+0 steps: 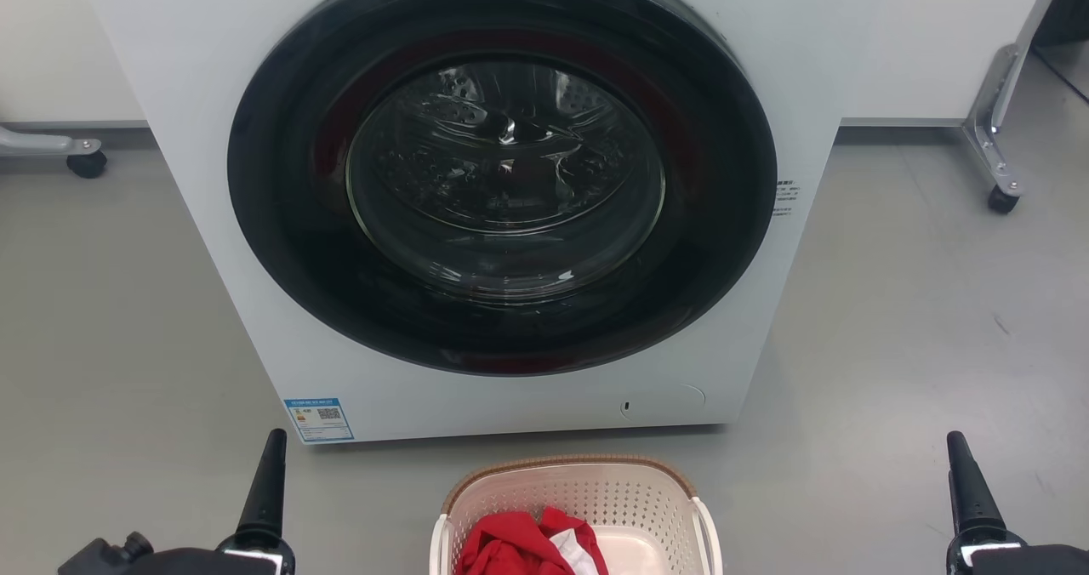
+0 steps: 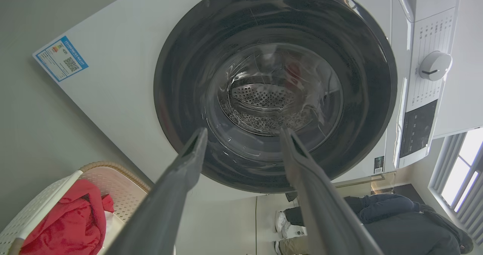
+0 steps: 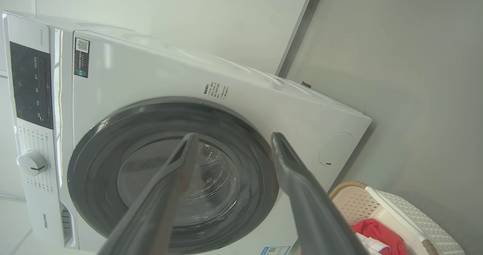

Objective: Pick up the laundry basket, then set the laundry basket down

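Basket position: I see the laundry basket [image 1: 578, 492] on the floor [image 1: 893, 320] just before the washer [image 1: 204, 243], red garment [image 1: 510, 551] inside, lying between my two arms. Left gripper [image 2: 243, 132] and right gripper [image 3: 234, 136] are both spread, holding nothing. Its handles [image 1: 708, 528] face outward, one toward each arm; I judge the left slightly nearer.

The cream laundry basket [image 1: 587, 494] sits upright on the floor, holding seemingly red and white cloth.
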Tool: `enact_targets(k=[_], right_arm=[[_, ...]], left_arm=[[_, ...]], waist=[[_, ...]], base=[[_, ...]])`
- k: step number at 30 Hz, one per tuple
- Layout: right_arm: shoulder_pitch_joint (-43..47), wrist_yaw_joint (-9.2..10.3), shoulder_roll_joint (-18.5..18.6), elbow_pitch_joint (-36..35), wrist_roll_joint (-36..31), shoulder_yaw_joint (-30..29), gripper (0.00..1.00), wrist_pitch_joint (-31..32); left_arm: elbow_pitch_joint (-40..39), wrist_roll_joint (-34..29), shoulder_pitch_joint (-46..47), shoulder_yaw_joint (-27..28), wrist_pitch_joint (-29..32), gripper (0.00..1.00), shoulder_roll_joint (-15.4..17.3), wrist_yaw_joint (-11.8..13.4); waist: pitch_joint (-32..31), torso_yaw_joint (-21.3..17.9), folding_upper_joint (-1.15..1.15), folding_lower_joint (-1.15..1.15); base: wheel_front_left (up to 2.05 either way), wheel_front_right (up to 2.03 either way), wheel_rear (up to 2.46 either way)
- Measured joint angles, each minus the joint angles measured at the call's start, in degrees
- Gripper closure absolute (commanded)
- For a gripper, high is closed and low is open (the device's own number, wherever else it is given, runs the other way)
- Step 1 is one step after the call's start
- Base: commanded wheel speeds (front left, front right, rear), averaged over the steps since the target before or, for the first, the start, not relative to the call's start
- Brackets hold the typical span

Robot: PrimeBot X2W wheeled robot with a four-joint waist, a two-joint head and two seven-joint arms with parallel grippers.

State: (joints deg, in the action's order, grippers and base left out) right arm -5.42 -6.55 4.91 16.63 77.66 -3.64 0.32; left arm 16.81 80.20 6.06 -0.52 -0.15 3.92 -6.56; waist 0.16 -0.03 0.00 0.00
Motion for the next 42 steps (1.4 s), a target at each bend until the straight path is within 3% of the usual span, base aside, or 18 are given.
enact_targets(k=[23,42], right_arm=[[-0.8,5.06,5.2,-3.6,-24.6,7.9,0.0,-5.1],[-0.9,7.67,7.8,-4.3,-39.3,12.8,0.0,-9.2]], left_arm=[[-3.7,-26.4,1.8,-8.2,-4.6,0.0,4.9,5.8],[-5.5,-44.9,2.0,-13.9,-8.7,0.0,7.0,9.4]], waist=[[-0.5,0.1,0.0,0.0],[-0.6,0.1,0.0,0.0]], base=[[0.0,0.0,0.0],[0.0,0.0,0.0]])
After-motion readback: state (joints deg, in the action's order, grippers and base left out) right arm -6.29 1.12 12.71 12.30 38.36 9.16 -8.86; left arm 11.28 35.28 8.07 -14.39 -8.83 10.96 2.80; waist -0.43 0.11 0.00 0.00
